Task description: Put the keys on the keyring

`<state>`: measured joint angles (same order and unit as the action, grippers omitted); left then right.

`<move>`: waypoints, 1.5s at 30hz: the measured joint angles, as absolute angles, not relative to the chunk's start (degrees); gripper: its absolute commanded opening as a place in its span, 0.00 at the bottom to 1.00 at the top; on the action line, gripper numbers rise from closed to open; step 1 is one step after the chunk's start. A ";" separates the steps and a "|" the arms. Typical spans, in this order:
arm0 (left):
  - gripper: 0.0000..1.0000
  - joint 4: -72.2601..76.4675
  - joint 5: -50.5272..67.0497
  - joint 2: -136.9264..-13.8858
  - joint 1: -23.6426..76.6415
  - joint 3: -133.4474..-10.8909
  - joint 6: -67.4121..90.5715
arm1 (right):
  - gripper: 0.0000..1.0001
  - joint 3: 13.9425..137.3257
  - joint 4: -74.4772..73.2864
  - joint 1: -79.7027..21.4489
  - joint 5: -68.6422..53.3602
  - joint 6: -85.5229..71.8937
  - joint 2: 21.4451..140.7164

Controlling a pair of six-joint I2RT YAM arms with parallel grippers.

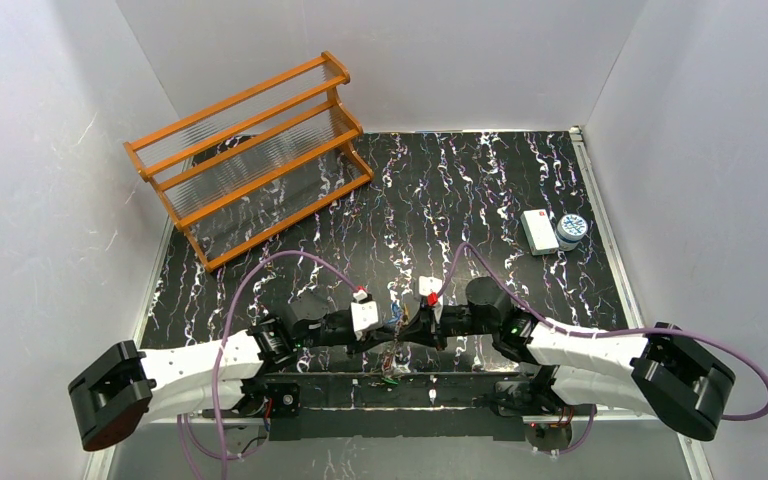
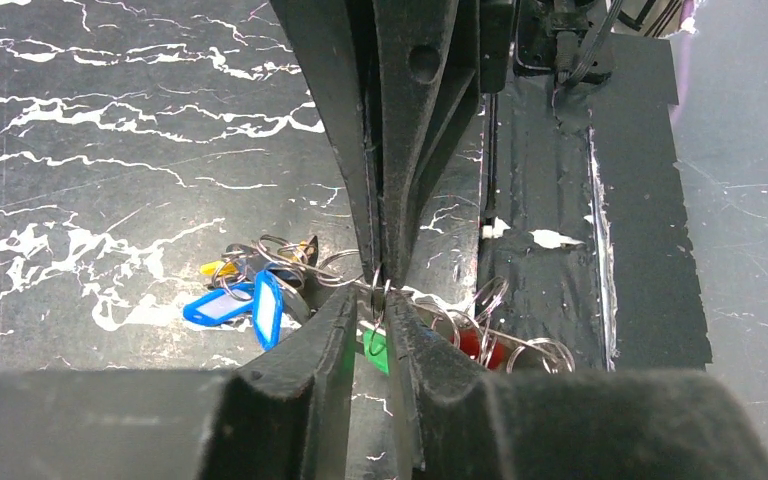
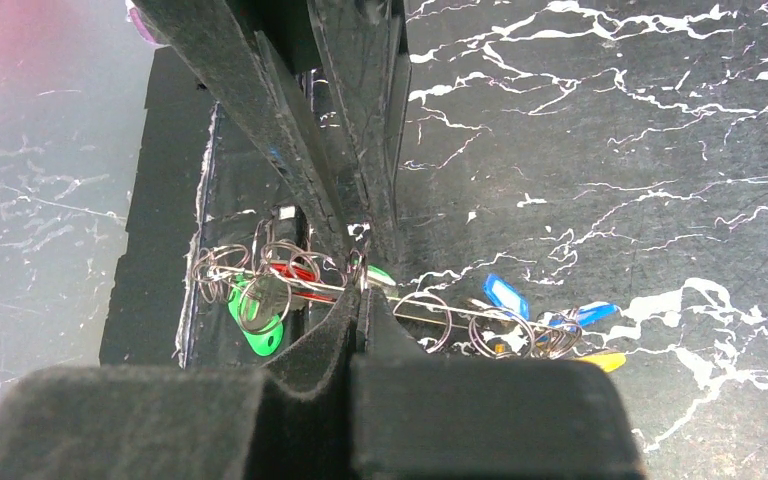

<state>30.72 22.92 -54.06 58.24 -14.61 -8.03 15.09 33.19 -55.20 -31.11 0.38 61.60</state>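
Tightly clamped on the keyring point(image 3: 460, 323), right gripper; still closing, tip to tip with it, left gripper point(image 2: 378, 300), just beside the black tape strip point(image 2: 560, 150). Strung along it, keys point(image 2: 267, 308): red and green by the tape, blue and yellow farther off.

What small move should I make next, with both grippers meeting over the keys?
Probably ease the right gripper slightly sideways along the keyring: it and the left gripper seem to meet on the wire at one spot, tip to tip, crowding the keys.
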 measured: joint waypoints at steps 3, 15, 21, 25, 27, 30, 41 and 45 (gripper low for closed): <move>0.00 30.87 22.92 -54.65 58.24 -14.50 -7.79 | 0.01 15.09 33.21 -55.20 -31.07 0.38 61.34; 0.00 25.71 19.86 -51.20 58.24 -15.55 -8.14 | 0.45 14.50 34.44 -55.29 -28.36 0.30 58.85; 0.00 14.28 17.37 -52.47 58.24 -21.89 -10.33 | 0.49 14.13 34.48 -55.24 -25.93 0.49 57.45; 0.00 8.23 16.23 -56.18 58.24 -26.83 -11.40 | 0.44 14.31 34.50 -55.24 -25.91 1.08 58.24; 0.00 6.22 15.77 -57.93 58.24 -28.71 -11.68 | 0.39 14.76 34.48 -55.24 -26.30 1.41 59.81; 0.00 4.12 15.40 -59.79 58.24 -30.76 -12.23 | 0.37 15.53 34.61 -55.24 -27.22 1.58 62.24; 0.00 2.61 15.46 -60.55 58.24 -31.83 -13.08 | 0.36 17.02 37.52 -55.24 -29.10 0.91 65.73; 0.00 2.52 15.64 -60.47 58.24 -31.83 -12.99 | 0.13 17.23 37.95 -55.22 -28.84 0.69 65.95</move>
<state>2.52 15.64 -60.47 58.24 -31.83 -12.99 17.23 37.95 -55.22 -28.84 0.69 65.95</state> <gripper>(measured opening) 0.013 0.295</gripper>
